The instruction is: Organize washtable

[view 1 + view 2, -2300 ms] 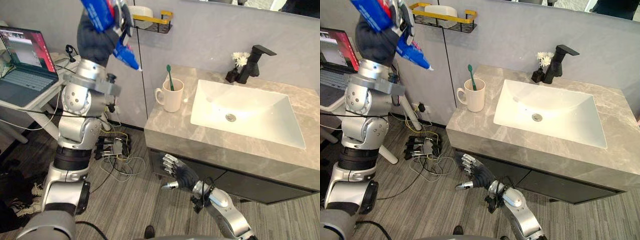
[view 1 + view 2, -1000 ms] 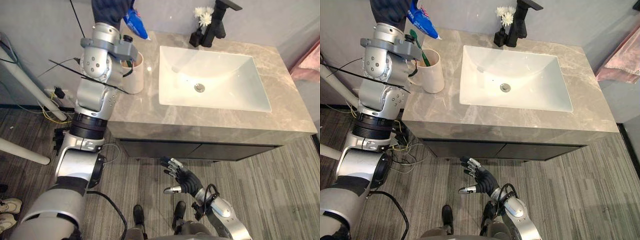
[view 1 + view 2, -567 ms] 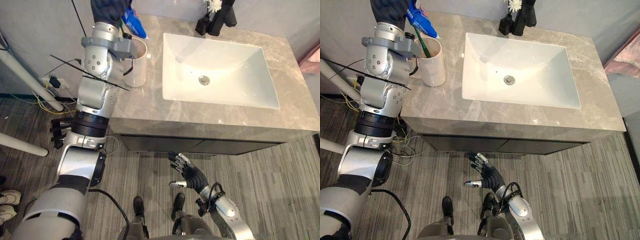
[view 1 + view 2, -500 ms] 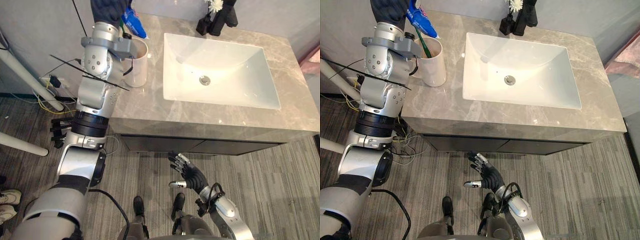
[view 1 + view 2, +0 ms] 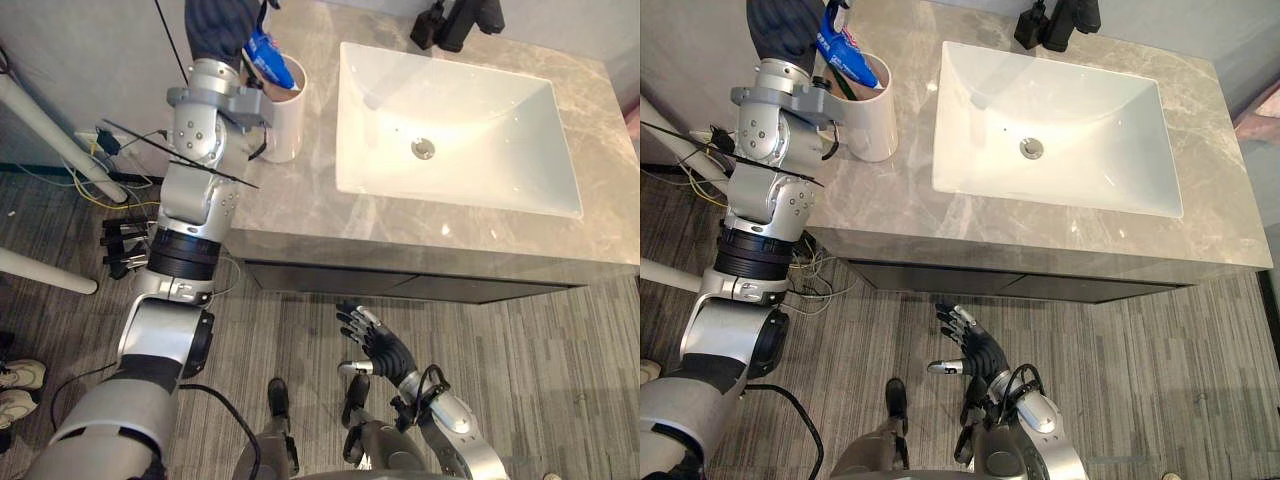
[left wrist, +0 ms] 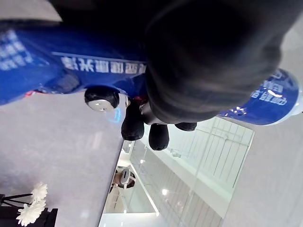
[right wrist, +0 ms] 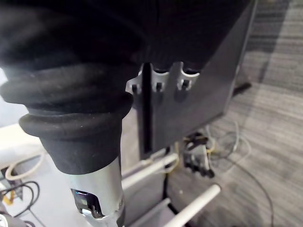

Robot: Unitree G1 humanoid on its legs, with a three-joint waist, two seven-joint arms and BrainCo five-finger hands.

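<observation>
Where the grey marbled washtable (image 5: 300,215) meets the grey wall (image 5: 90,40), a black faucet (image 5: 470,15) stands at 12 o'clock of the white sink (image 5: 480,120), its upper part cut off by the frame edge. A round drain (image 5: 424,149) sits near the middle of the basin. Under the slab runs a dark cabinet (image 5: 400,285), and grey wood-grain floor (image 5: 560,380) spreads out toward 6 o'clock.

A white mug (image 5: 287,130) stands on the slab at 9 o'clock of the sink, near the slab's left edge. The left hand (image 5: 222,25) reaches in just above it, fingers (image 6: 132,125) curled round a blue toothpaste tube (image 5: 268,62). The tube tilts down, with its lower end at the mug's mouth. Whether it touches the rim or the inside cannot be made out.

The right hand (image 5: 378,345) hangs low at 6 o'clock, over the floor in front of the cabinet, its fingers spread and holding nothing.

Cables (image 5: 120,250) and dark plugs lie on the floor at 9 o'clock. A person's pale shoes (image 5: 18,385) are cut off at 8 o'clock, and a pink cloth (image 5: 1265,105) barely enters at 3 o'clock. White flowers (image 6: 35,208) show past the left hand.
</observation>
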